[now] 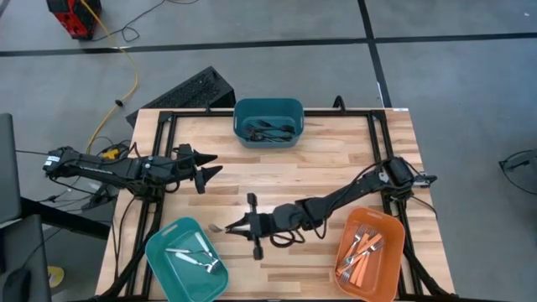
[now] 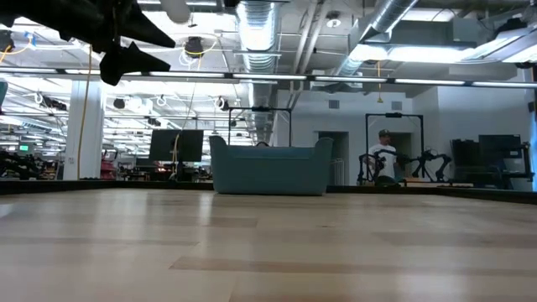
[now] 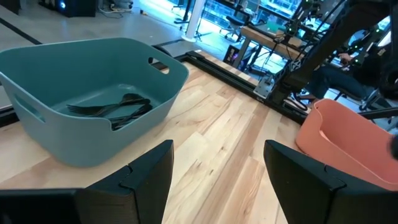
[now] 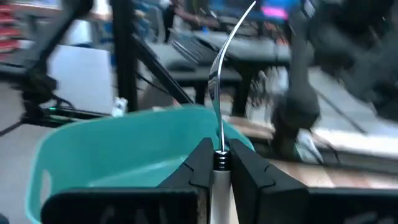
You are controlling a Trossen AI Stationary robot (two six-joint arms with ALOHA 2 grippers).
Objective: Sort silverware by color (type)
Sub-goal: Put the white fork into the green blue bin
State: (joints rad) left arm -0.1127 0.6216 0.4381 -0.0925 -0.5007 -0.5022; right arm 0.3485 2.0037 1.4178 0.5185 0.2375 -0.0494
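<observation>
Risk: right gripper (image 1: 228, 226), lower centre, pinches silver utensil (image 4: 219, 93) by its middle near light teal bin (image 1: 159, 260); it could pivot and drop short.

Grey concrete floor (image 1: 453, 92) round the wooden table (image 1: 277, 164), yellow cable (image 1: 126, 75) trailing across it. Open ceiling ducts (image 2: 260, 25) (strip lights on), person (image 2: 383, 155) at far benches.

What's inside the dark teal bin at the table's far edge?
The dark teal bin holds several black utensils, forks among them, overlapping on its floor. Their exact count is hidden by the overlap.
</observation>
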